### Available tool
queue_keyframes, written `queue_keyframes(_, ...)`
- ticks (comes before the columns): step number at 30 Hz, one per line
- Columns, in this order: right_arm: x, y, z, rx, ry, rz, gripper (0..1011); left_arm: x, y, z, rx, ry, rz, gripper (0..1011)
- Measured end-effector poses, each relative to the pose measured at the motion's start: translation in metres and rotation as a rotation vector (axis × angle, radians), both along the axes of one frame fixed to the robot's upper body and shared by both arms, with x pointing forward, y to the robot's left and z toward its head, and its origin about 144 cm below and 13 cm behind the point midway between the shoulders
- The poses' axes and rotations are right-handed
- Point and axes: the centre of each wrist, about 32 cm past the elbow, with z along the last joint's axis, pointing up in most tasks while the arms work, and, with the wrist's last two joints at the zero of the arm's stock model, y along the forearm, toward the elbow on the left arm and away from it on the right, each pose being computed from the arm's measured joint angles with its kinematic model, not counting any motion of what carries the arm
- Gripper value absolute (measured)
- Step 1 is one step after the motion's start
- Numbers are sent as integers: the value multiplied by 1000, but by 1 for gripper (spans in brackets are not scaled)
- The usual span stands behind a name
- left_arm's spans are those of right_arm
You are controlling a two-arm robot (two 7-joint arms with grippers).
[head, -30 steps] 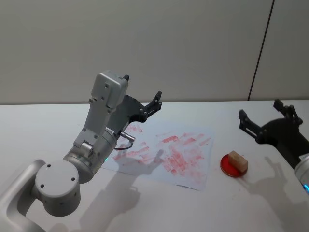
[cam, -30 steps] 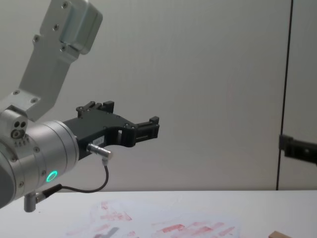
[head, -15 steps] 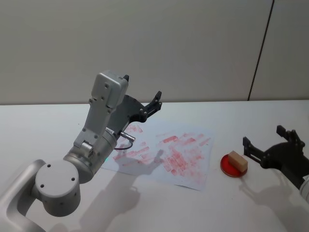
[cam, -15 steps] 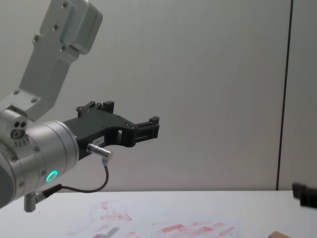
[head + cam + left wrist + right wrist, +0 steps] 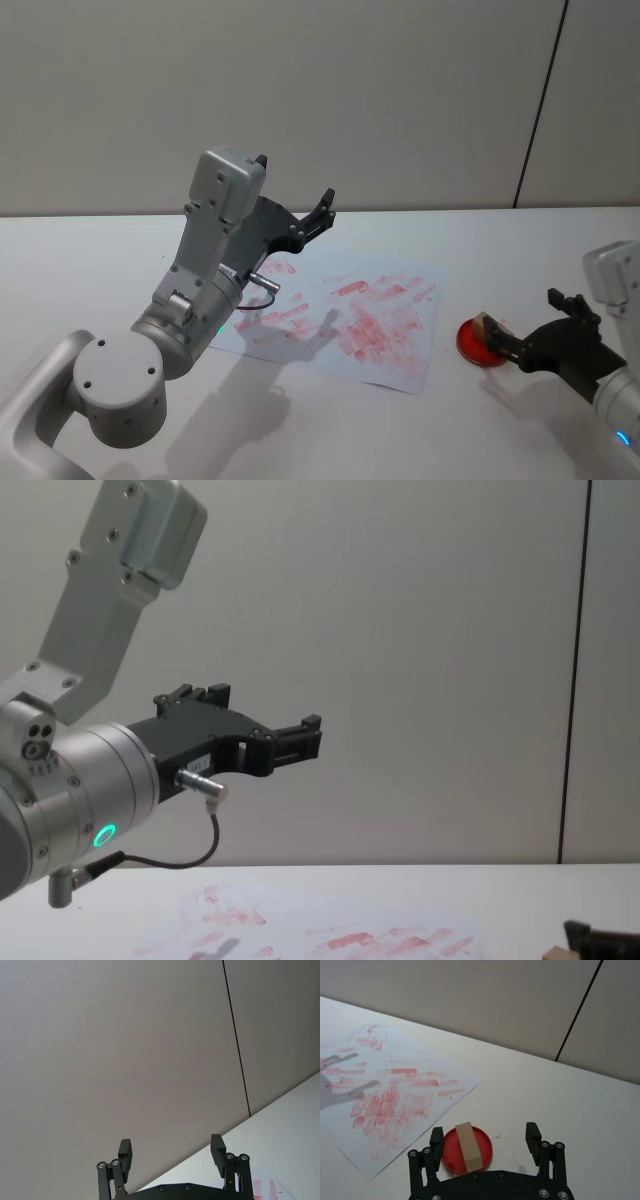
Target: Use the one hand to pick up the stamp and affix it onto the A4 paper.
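Note:
The stamp (image 5: 468,1146), a light-brown wooden block, stands on a round red ink pad (image 5: 482,1146) on the white table. My right gripper (image 5: 485,1139) is open and low just right of the pad, and the block sits nearer one finger (image 5: 436,1141) than the other. In the head view the right gripper (image 5: 522,315) covers most of the stamp (image 5: 483,322) and part of the pad (image 5: 470,345). The A4 paper (image 5: 385,300), smeared with red marks, lies to the left of the pad. My left gripper (image 5: 310,215) hangs open, raised above the paper's far left corner.
The left arm's big silver wrist (image 5: 90,815), with a green light and cable, looms over the table's left side. Bare white table (image 5: 580,1110) stretches right of the pad and behind it, up to the grey wall.
My right gripper has dropped from high at the right to low above the table, close to the ink pad and stamp. The left arm has stayed still.

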Motion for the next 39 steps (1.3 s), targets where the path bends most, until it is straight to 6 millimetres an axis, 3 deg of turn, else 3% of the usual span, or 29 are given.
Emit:
queue_keyframes(22,23,10,-20,-82,68,33,1001,0,0,0,0,0,0,1002)
queue_keyframes(31,27,12,-23,-95,76,37,823,0,0,0,0,0,0,1002)
queue_keyframes(39,29,12,-24,-100,79,39,563,0,0,0,0,0,0,1001)
